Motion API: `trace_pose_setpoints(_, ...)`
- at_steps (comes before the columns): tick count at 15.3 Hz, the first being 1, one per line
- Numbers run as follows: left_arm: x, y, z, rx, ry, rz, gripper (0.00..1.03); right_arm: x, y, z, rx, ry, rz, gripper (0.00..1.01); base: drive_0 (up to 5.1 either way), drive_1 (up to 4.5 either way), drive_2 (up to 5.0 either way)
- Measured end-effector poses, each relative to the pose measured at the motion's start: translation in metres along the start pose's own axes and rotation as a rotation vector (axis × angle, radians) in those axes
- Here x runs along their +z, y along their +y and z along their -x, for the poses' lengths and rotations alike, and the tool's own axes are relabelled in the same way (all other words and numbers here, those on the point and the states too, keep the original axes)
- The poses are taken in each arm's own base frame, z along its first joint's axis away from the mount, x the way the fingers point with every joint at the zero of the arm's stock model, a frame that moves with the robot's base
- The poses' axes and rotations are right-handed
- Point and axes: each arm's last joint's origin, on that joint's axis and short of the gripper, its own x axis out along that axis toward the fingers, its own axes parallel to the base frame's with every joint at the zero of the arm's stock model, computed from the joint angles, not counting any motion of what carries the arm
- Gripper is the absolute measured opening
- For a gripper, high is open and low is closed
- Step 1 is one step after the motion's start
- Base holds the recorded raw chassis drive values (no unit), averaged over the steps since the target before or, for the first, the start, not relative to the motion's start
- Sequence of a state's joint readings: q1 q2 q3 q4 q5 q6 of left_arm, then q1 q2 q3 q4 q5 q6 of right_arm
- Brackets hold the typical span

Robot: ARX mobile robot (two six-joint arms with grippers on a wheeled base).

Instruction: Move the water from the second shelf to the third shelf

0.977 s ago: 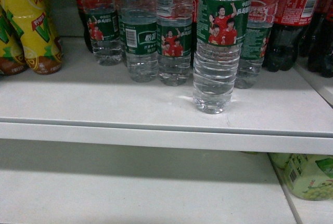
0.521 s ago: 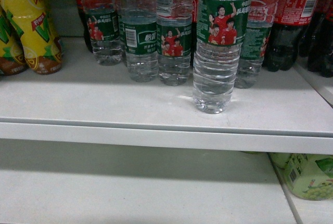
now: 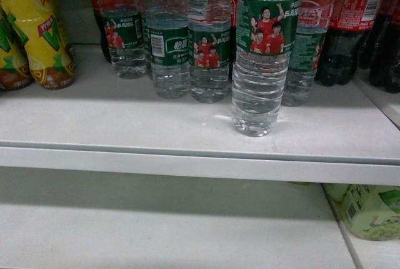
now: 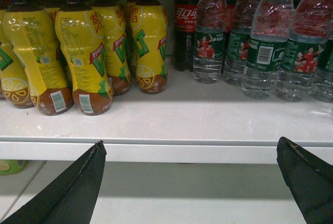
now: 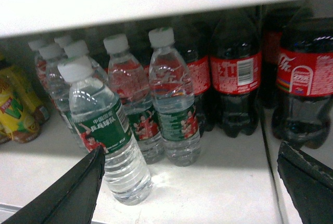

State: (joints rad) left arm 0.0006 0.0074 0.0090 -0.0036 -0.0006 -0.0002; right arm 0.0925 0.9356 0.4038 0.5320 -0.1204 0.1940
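Water bottle: the water bottle stands upright near the front edge of the white shelf, ahead of the row of like bottles; in the right wrist view it is the nearest bottle, white cap on, green label with figures in red shirts.
Other water bottles: a row stands behind it, further back on the same shelf, also upright.
Cola bottles: dark bottles with red labels stand to the right of the water, at the back.
Yellow drink bottles: a cluster sits at the left end of the shelf; the left wrist view shows them in rows with yellow caps.
Lower shelf: a white board lies below, with a pale green pack at its right edge.
Left gripper: the left gripper hangs in front of the shelf edge, its fingers spread wide, nothing between them.
Right gripper: the right gripper faces the water bottle, fingers spread apart and holding nothing; the left finger shows just beside the bottle's lower body, though contact cannot be told.
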Motion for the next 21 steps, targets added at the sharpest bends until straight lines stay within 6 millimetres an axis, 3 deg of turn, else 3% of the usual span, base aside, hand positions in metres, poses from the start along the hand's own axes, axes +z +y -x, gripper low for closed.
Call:
trace_pose_setpoints(3,0.000,0.000,0.000,0.000,0.000,0.000,0.98,-0.039,0.019,-0.033,0.040,0.126,0.037,0.98,0.0,0.00,0.0)
trace_pose_setpoints(8,0.000,0.000,0.000,0.000,0.000,0.000,0.98,-0.095,0.048,-0.051,0.156,0.289,0.099,0.98,0.0,0.00,0.0)
trace_pose_setpoints(11,0.000,0.000,0.000,0.000,0.000,0.000,0.98,-0.090,0.059,-0.064,0.193,0.254,0.103,0.98,0.0,0.00,0.0)
trace_pose_setpoints(19,0.000,0.000,0.000,0.000,0.000,0.000,0.98,-0.080,0.081,-0.120,0.142,0.185,0.112,0.98,0.0,0.00,0.0)
trace_pose_setpoints(21,0.000,0.000,0.000,0.000,0.000,0.000,0.98,-0.079,0.084,-0.125,0.135,0.178,0.128,0.98,0.0,0.00,0.0)
